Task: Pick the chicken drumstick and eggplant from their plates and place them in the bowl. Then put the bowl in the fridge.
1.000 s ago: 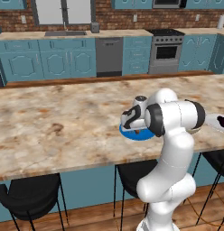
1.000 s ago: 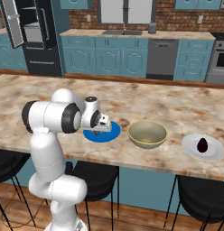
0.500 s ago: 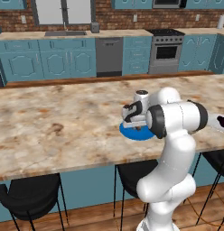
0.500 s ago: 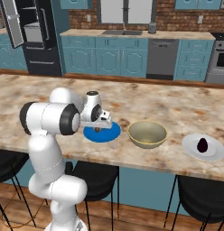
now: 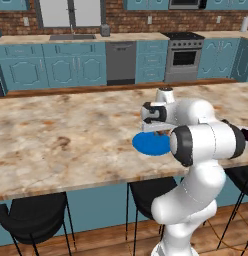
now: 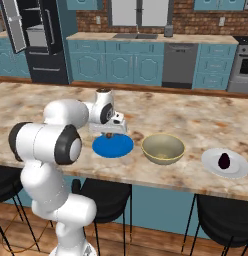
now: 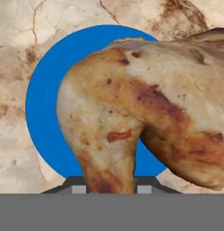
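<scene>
Chicken drumstick (image 7: pixel 132 113) now lifted off blue plate (image 7: pixel 41 113), within hand (image 6: pixel 110 134).

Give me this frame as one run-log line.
phase: lift | gripper: shut on chicken drumstick, above blue plate | bowl: empty | eggplant: on pale plate

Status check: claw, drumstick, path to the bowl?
Claw shut on chicken drumstick, lifted above blue plate. Bowl just beside the plate, nothing between. Eggplant on its pale plate.
</scene>
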